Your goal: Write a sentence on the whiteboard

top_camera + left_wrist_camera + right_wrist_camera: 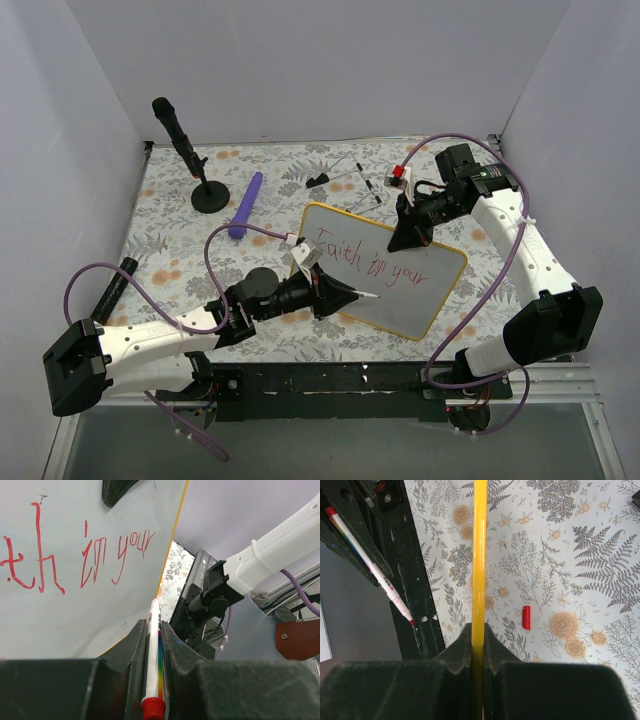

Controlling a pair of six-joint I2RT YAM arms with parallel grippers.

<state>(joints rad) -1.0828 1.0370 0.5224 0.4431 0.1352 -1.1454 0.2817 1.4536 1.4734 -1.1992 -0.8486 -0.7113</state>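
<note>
The whiteboard [425, 290] stands tilted at table centre, with a yellow rim. The sentence [365, 258] in red reads "Faith in your"; it also shows in the left wrist view [92, 560]. My left gripper [348, 292] is shut on a white marker [153, 650] with a rainbow stripe and red end. Its tip [375, 296] points at the board's lower part, below "in". In the right wrist view the marker [375, 565] looks apart from the board. My right gripper [408, 240] is shut on the board's yellow rim [480, 555] at its far edge.
A red marker cap [526, 617] lies on the floral cloth. A black microphone on a round stand [195, 160] and a purple stick [245, 205] are at back left. Small clips lie behind the board. A black tube [115, 285] is at left.
</note>
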